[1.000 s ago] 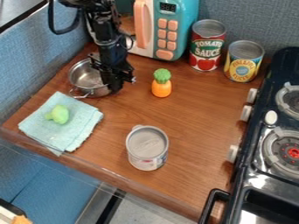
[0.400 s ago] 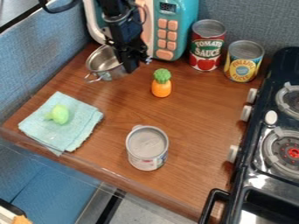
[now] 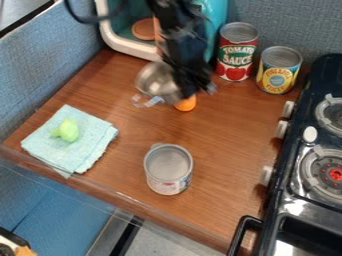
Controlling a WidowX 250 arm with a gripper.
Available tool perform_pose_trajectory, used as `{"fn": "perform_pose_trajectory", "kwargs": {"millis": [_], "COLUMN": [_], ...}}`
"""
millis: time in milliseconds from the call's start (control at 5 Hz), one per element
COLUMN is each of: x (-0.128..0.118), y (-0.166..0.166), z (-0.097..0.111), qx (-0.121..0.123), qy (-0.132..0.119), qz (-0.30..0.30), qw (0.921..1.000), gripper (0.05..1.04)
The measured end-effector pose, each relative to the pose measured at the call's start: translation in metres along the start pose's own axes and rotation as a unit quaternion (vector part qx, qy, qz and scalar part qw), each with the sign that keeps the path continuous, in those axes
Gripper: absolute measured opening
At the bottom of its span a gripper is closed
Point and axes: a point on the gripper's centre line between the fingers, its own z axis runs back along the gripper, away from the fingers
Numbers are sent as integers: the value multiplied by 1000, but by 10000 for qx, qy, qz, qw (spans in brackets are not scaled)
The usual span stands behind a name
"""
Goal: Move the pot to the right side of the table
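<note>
My black gripper [image 3: 192, 89] hangs at the upper middle of the camera view, in front of the toy microwave, shut on the right side of the metal pot. The small silver pot [image 3: 155, 80] is held up off the wooden table [image 3: 220, 125], its handle toward the lower left. Part of the pot's right side is hidden behind the gripper.
An orange toy carrot [image 3: 186, 104] is partly hidden just below the gripper. Tomato can [image 3: 236, 52] and pineapple can [image 3: 278, 70] stand at the back right. A grey can [image 3: 167, 169] stands front centre, a cloth [image 3: 70, 140] left, the stove [image 3: 320, 150] right.
Gripper and pot have moved together to the right and up off the table, from the left back corner to over the toy carrot. The microwave's left part has come into sight.
</note>
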Motion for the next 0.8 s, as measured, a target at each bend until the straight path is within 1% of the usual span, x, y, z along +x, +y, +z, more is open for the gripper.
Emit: {"fn": "perform_pose_trajectory", "kwargs": {"millis": [200, 400, 600, 800], "x": [9, 12, 5, 8], "y": [-22, -47, -50, -48], "z": [-4, -11, -30, -41], "qx": [15, -14, -123, -365], "qy": [-9, 35, 272, 162], "qz": [-246, -542, -481, -345], "qw": [9997, 9985, 9984, 9986], "gripper": [70, 70, 70, 70]}}
